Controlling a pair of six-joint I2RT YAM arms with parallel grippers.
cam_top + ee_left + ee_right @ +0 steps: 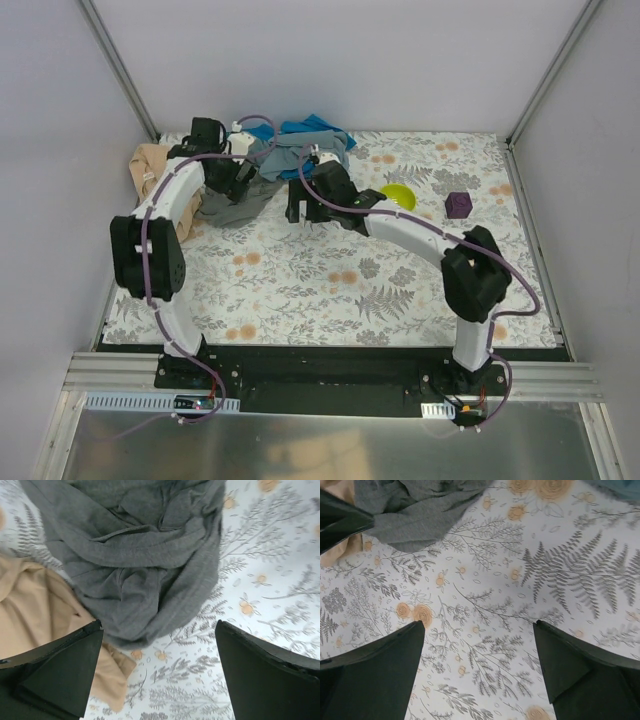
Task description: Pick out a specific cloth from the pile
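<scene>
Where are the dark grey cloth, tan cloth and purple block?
dark grey cloth [140,570]: left wrist view, its crumpled middle.
tan cloth [40,610]: left wrist view, its smooth middle.
purple block [458,205]: top view, its upper face.

Two robot arms, the left arm [160,215] and the right arm [412,233], are reaching across a fern-patterned table [330,290] toward the pile [290,150] of cloths, which is spreading from 10 to 12 o'clock. The left gripper [240,185] is hanging over the dark grey cloth [228,208]. The tan cloth [150,165] is lying at its 9 o'clock, with the blue-grey cloth [275,162] and bright blue cloth [318,130] at its 1 o'clock. The right gripper [298,208] is hovering over bare tabletop at the dark grey cloth's 3 o'clock. A yellow-green bowl [398,197] and purple cube [458,205] are sitting at the table's 2 o'clock.
</scene>
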